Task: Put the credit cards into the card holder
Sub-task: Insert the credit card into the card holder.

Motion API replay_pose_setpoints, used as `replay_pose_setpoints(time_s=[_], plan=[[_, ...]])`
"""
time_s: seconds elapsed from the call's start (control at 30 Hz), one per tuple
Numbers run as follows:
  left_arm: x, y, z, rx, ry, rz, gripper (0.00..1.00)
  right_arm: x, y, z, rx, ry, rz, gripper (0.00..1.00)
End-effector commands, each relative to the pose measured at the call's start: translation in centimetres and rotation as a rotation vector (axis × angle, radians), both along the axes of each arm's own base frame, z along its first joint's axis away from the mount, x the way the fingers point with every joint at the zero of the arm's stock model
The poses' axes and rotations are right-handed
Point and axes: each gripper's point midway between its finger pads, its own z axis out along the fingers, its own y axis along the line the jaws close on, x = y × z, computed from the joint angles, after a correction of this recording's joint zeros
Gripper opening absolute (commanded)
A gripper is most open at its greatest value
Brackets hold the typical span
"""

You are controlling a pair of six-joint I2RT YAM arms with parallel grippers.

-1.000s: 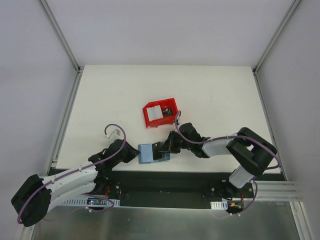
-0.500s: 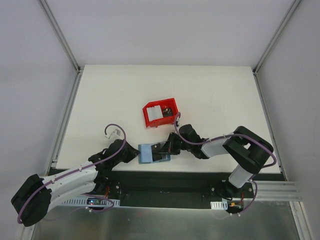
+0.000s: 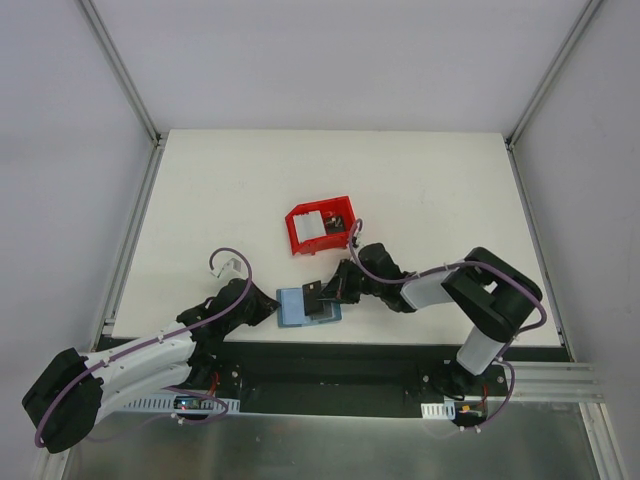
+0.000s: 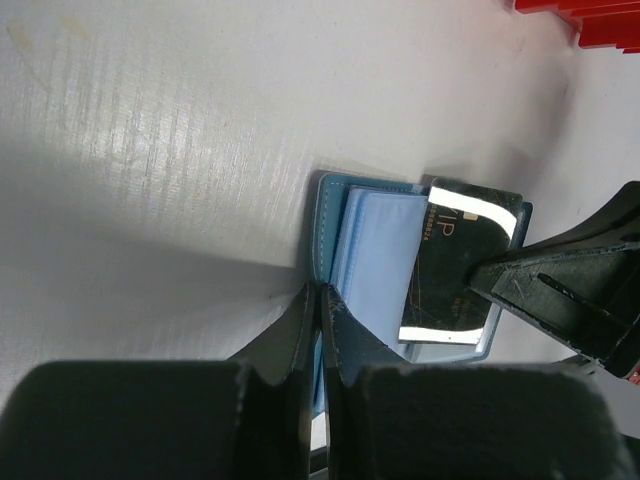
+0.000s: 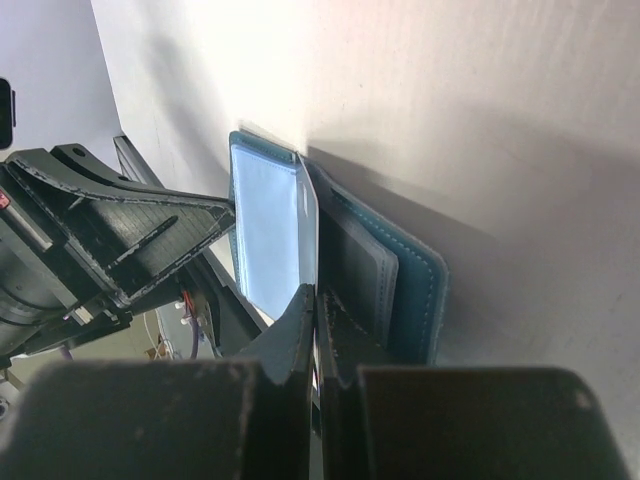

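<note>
Where the table (image 3: pixel 220 200) meets its near edge, the left gripper (image 4: pixel 318 300) has its two fingers pressed together on the near-left border of the card holder (image 4: pixel 375 240), a sliver of teal leather showing between the tips. The card holder lies spread open just ahead of those fingertips, its pale blue inner pockets facing up. Just past the left fingertips, on the side away from them, a dark credit card (image 4: pixel 455 270) with a pale band along each short end lies across the card holder's far half, tilted rather than flat. The right gripper (image 5: pixel 313 300) pinches that card by its edge, fingers closed tight on it, with the card rising straight out from the tips and the teal cover just beside them. The two grippers face each other over the card holder, close but apart. Beyond the right gripper, well clear of both sets of fingers, a red bin (image 3: pixel 320 226) stands on the table; what it holds is too small to make out.
</note>
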Motion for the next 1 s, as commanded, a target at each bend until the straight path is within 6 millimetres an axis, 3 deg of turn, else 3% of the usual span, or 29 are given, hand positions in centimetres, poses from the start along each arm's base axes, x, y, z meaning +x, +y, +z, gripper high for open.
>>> replay_pose_setpoints(time_s=[0.0, 0.33, 0.97], plan=[[-0.1, -0.3, -0.1, -0.018, -0.003, -0.001, 0.00, 0.1, 1.1, -0.2, -0.003, -0.014, 0.031, 0.00], [0.0, -0.2, -0.1, -0.020, -0.002, 0.009, 0.00, -1.6, 0.3, -0.5, -0.013, 0.014, 0.030, 0.00], [0.1, -0.3, 0.3, -0.031, -0.010, 0.011, 0.00, -1.7, -1.0, -0.5, -0.043, 0.006, -0.013, 0.00]])
